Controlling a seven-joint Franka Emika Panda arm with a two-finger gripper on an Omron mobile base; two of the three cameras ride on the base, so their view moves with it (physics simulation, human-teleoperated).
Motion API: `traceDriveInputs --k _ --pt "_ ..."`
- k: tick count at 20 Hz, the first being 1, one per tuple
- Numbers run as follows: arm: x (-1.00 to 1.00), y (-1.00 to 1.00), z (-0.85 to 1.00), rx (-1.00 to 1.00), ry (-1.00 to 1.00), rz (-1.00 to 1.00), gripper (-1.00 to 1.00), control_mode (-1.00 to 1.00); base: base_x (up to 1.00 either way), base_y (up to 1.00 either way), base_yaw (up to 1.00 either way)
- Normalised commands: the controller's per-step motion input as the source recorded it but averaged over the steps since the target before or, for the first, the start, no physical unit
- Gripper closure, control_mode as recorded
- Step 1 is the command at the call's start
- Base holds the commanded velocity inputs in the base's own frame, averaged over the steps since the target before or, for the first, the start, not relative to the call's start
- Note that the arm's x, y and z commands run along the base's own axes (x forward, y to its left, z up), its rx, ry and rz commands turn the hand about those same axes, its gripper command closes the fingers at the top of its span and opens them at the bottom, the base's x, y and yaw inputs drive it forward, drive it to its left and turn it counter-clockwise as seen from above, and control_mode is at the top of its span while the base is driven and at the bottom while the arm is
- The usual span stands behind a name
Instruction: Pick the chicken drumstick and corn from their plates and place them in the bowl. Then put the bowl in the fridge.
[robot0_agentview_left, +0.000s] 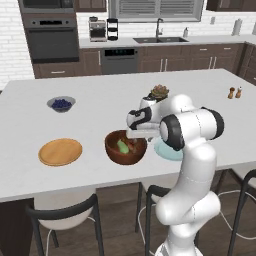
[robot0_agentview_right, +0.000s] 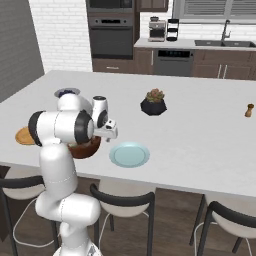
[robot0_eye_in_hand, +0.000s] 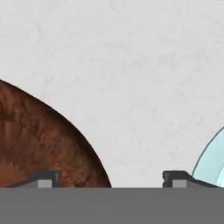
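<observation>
Now the corn (robot0_agentview_left: 122, 146) lies in the bowl (robot0_agentview_left: 114, 150) near the counter's (robot0_agentview_left: 100, 90) front edge; the drumstick is there too, visible beside it. Both plates (robot0_agentview_left: 60, 151) look bare. Gripper (robot0_eye_in_hand: 111, 178) hangs spread and empty over the bowl's rim. Next: grasp that rim, lifting clear before the fridge trip.

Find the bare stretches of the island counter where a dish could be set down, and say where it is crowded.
Free: the wide stretch between the potted succulent and the pepper shaker, and the far side behind the blueberry bowl. Crowded: the near edge, where the wooden plate, wooden bowl holding the corn, and blue-green plate sit in a row under the arm.
</observation>
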Motion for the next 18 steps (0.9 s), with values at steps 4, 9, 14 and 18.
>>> traceDriveInputs --k 4,9,14,18 --pt "-0.24 0.08 -0.15 0.00 0.00 -0.01 1.00 -1.00 0.00 0.00 0.00" --pt "-0.24 0.00 -0.12 0.00 0.00 -0.02 1.00 -1.00 0.00 0.00 0.00" --pt "-0.51 -0.15 0.17 0.03 0.00 -0.01 1.00 -1.00 0.00 0.00 0.00" --pt "-0.97 -0.42 1.00 0.15 0.00 -0.05 1.00 -1.00 0.00 0.00 0.00"
